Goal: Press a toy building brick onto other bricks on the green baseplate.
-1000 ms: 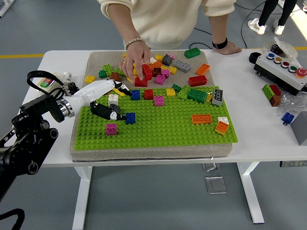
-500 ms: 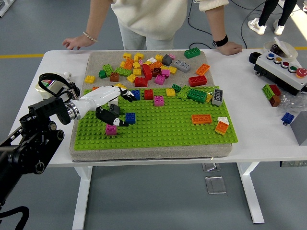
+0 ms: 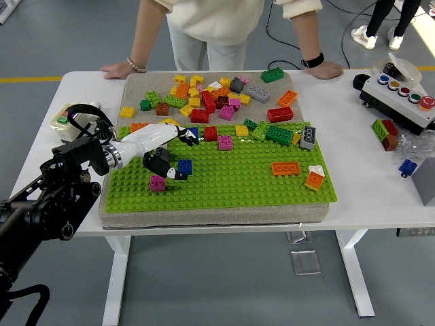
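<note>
Since half a second ago the left hand (image 3: 162, 153) has slid a little right and down, and the person's hand (image 3: 117, 70) now rests on the table (image 3: 367, 170) at upper left beside the grey mat (image 3: 136, 85); the other hand (image 3: 326, 68) is planted at upper centre-right. We see the left hand's white fingers partly curled over the left part of the green baseplate (image 3: 238, 183), black fingertips (image 3: 163, 163) apart and holding nothing. Magenta brick (image 3: 158, 182) sits on the baseplate just below the fingertips, blue brick (image 3: 184, 167) just right of them, both studs-up. Open room: the centre and lower band of the baseplate are bare studs; the right side has an orange flat brick (image 3: 285, 168) and an orange-and-white piece (image 3: 315, 178) near the right edge. The baseplate's upper edge is crowded: red brick (image 3: 211, 133), pink brick (image 3: 225, 142), green cluster (image 3: 275, 132). Loose brick pile (image 3: 211, 95) lies on the mat above. Button box (image 3: 401, 98) sits at far right, well clear. At far right a clear bag (image 3: 387, 132) holds green and red bricks.
</note>
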`<state>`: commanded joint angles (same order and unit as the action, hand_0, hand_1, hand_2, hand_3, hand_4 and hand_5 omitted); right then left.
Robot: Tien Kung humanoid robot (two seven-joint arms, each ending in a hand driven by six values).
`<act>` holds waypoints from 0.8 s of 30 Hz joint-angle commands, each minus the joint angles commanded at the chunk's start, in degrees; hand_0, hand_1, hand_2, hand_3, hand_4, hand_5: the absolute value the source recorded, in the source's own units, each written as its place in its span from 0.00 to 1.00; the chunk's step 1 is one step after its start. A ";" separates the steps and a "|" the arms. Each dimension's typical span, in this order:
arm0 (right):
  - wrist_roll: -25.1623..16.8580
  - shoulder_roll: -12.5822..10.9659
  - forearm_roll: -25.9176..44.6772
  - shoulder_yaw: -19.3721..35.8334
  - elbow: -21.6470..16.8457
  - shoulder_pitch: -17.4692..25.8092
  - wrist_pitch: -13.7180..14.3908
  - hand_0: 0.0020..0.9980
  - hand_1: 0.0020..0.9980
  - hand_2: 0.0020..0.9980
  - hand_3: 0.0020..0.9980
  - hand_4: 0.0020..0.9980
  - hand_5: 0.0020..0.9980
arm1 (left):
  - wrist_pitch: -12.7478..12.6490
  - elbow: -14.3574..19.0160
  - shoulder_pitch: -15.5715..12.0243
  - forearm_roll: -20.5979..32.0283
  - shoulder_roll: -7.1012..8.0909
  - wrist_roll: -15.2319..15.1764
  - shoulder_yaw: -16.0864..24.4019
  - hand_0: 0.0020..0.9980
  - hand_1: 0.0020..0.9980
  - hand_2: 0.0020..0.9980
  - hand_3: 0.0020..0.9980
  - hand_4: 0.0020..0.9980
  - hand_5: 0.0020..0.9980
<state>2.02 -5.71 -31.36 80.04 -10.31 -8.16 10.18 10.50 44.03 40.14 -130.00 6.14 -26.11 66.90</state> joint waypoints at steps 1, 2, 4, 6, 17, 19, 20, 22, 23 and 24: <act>-0.02 0.01 0.05 -0.05 0.00 0.00 -0.02 0.73 0.66 0.71 0.59 0.91 0.49 | -0.35 -0.59 0.31 0.00 -0.12 -0.10 -0.32 0.92 0.76 0.73 0.75 1.00 0.25; -0.03 0.01 0.06 -0.07 0.00 -0.01 -0.03 0.73 0.66 0.71 0.59 0.91 0.49 | -0.62 -1.07 0.57 0.00 -0.23 -0.16 -0.56 0.92 0.76 0.73 0.75 1.00 0.25; -0.03 0.00 0.08 -0.10 0.00 -0.06 -0.04 0.73 0.66 0.71 0.59 0.91 0.49 | -1.14 -1.94 1.03 0.00 -0.47 -0.22 -0.94 0.92 0.75 0.71 0.70 1.00 0.24; -0.03 -0.01 0.09 -0.14 0.00 -0.09 -0.06 0.73 0.66 0.71 0.59 0.91 0.49 | -1.60 -2.74 1.42 0.00 -0.68 -0.26 -1.24 0.92 0.75 0.71 0.70 1.00 0.24; 0.00 0.01 -0.22 -0.49 0.00 -0.08 -0.08 0.73 0.66 0.71 0.59 0.91 0.49 | -3.44 -5.59 1.94 0.00 -1.07 -0.55 -2.49 0.91 0.74 0.64 0.61 0.91 0.20; 0.02 0.02 -0.25 -0.55 0.00 -0.07 -0.08 0.73 0.66 0.71 0.59 0.91 0.49 | -3.77 -5.90 2.04 0.00 -1.10 -0.62 -2.65 0.91 0.74 0.64 0.61 0.91 0.20; 0.02 0.02 -0.26 -0.62 0.00 -0.07 -0.07 0.73 0.66 0.71 0.59 0.91 0.49 | -3.96 -6.16 2.13 0.00 -1.09 -0.67 -2.75 0.91 0.74 0.64 0.61 0.91 0.20; 0.02 0.02 -0.28 -0.68 0.00 -0.10 -0.06 0.73 0.66 0.71 0.59 0.92 0.50 | -4.17 -6.44 2.23 0.00 -1.06 -0.73 -2.84 0.90 0.73 0.63 0.60 0.87 0.17; 0.02 0.01 -0.27 -0.72 0.00 -0.14 -0.05 0.73 0.66 0.71 0.59 0.92 0.50 | -4.14 -6.51 2.29 0.00 -1.01 -0.79 -2.83 0.90 0.73 0.63 0.60 0.87 0.17; 0.01 0.01 -0.27 -0.73 0.00 -0.15 -0.05 0.73 0.66 0.71 0.59 0.92 0.50 | -4.12 -6.53 2.31 0.00 -1.00 -0.81 -2.83 0.90 0.73 0.63 0.60 0.87 0.17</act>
<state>2.03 -5.70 -31.64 79.31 -10.31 -8.31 10.13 6.37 37.50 42.44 -130.00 5.15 -26.92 64.07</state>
